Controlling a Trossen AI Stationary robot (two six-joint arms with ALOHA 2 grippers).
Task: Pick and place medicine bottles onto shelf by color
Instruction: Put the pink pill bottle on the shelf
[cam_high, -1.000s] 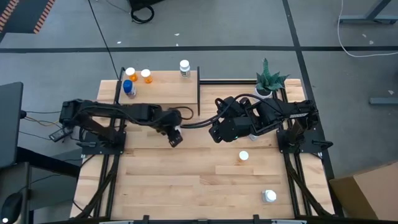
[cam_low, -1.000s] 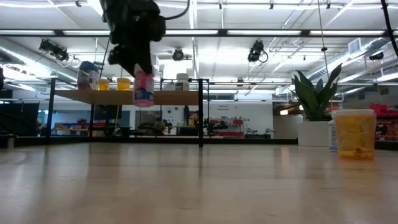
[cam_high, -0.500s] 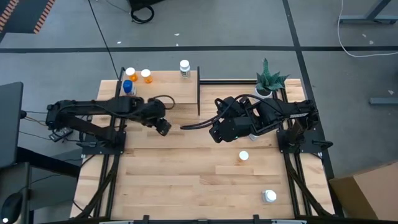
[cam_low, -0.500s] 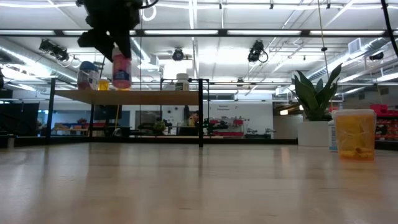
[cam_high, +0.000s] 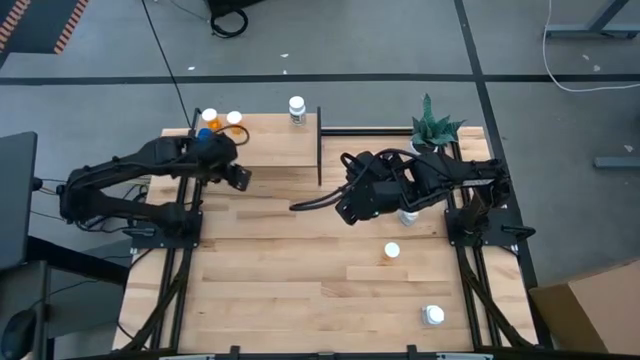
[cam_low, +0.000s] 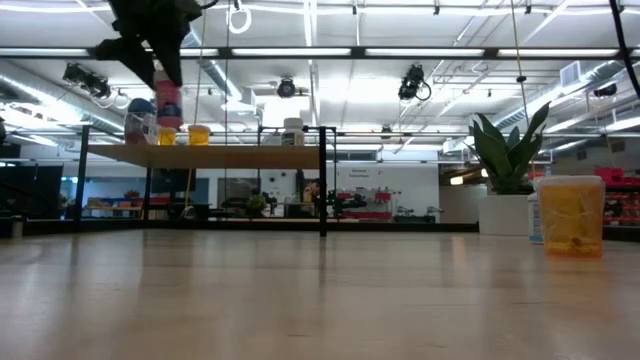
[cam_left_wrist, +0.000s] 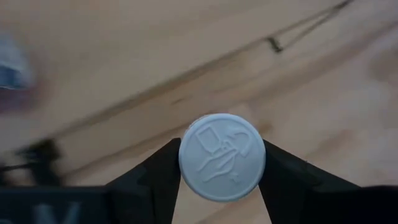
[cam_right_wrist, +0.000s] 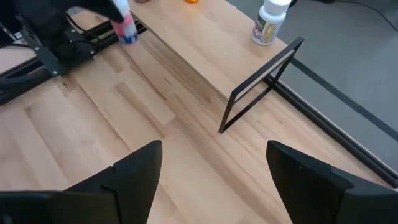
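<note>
A wooden plank tabletop (cam_high: 300, 280) filled the workspace, with a raised light-wood shelf (cam_high: 270, 150) on a black frame along its far edge and a potted spiky plant (cam_high: 432, 128) at the far right corner. Over the previous second the left arm had swung from the table's middle back toward the shelf's left end, carrying a bottle with it. The left gripper (cam_high: 222, 160) was now clenched on a pink-labelled medicine bottle (cam_low: 168, 100); the wrist view showed its white cap (cam_left_wrist: 222, 157) pinched between both fingers (cam_left_wrist: 155, 180). In the low view the bottle hung above the shelf board, just beside the blue bottle (cam_low: 140, 120) and the two orange bottles (cam_low: 198, 133) already standing there. That travel suggested the carry was nearly finished and lowering beside the blue bottle was the likely next step.

The right gripper (cam_high: 345, 205) waited over the table's centre with its fingers (cam_right_wrist: 137, 171) spread wide and holding nothing. A white bottle (cam_high: 297, 108) stood at the shelf's right end. Three more bottles (cam_high: 392, 250) remained on the tabletop toward the near right, still to be sorted.
</note>
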